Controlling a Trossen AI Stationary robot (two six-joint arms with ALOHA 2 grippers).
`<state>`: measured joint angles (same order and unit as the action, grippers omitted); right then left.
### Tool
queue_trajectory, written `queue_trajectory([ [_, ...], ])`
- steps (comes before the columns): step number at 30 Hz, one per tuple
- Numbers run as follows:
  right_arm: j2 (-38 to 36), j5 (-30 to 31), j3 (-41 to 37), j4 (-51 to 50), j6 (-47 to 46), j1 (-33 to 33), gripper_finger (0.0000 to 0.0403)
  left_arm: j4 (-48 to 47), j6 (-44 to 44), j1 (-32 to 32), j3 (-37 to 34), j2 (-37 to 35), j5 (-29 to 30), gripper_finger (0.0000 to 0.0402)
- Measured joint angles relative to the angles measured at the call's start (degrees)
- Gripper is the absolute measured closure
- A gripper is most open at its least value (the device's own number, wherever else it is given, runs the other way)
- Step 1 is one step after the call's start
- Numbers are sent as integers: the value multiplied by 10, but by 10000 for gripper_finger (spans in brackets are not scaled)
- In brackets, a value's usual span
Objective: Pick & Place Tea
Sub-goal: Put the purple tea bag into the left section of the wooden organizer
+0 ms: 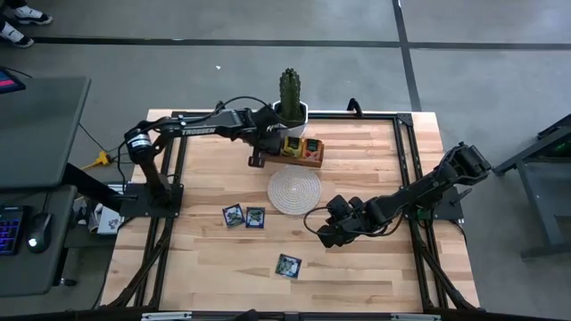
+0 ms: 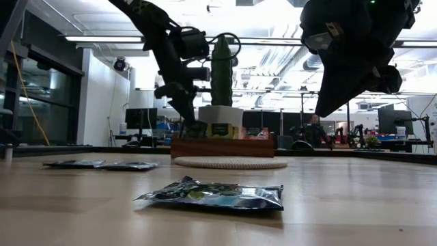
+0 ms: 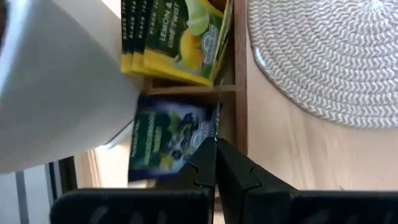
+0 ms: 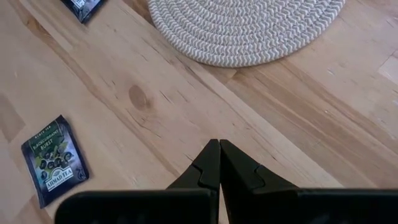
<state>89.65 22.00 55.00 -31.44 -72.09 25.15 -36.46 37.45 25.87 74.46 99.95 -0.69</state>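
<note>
My left gripper (image 3: 216, 144) (image 1: 260, 157) is shut on a dark blue tea sachet (image 3: 168, 142) at the left end of the brown wooden tray (image 1: 314, 160). Yellow sachets (image 3: 177, 37) stand on edge in the tray's neighbouring compartment. Three more dark sachets lie flat on the table: two side by side (image 1: 244, 216) and one nearer the front (image 1: 287, 265) (image 2: 212, 196). My right gripper (image 4: 219, 146) (image 1: 326, 234) hovers shut above bare wood beside the round woven mat (image 1: 294, 191), holding nothing. My left gripper pinches the dark blue sachet by one side edge (image 3: 211, 127) between its two fingertips. The fingers slant down from the table's left side. The sachet sticks out sideways from the fingertips, between the white pot and the tray wall. I cannot tell whether it touches the tray.
A cactus in a white pot (image 1: 290, 100) (image 2: 220, 82) stands right behind the tray at the far edge. The mat (image 2: 231, 162) lies in front of the tray. A black frame rail (image 1: 406, 152) runs around the tabletop. Bare wood lies along the front.
</note>
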Motion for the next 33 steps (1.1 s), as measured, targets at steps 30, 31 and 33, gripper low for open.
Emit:
queue_trajectory([
  [30, 0, -5, 0, 0, 0, 0, 402, -18, -30, 0, 26, 4, 89, 293],
  [31, 0, -5, 0, 0, 0, 0, 402, -23, -27, 0, 35, 4, 100, 285],
  [33, 0, -6, 0, 0, 0, 0, 402, -34, -15, 0, 54, 4, 124, 273],
])
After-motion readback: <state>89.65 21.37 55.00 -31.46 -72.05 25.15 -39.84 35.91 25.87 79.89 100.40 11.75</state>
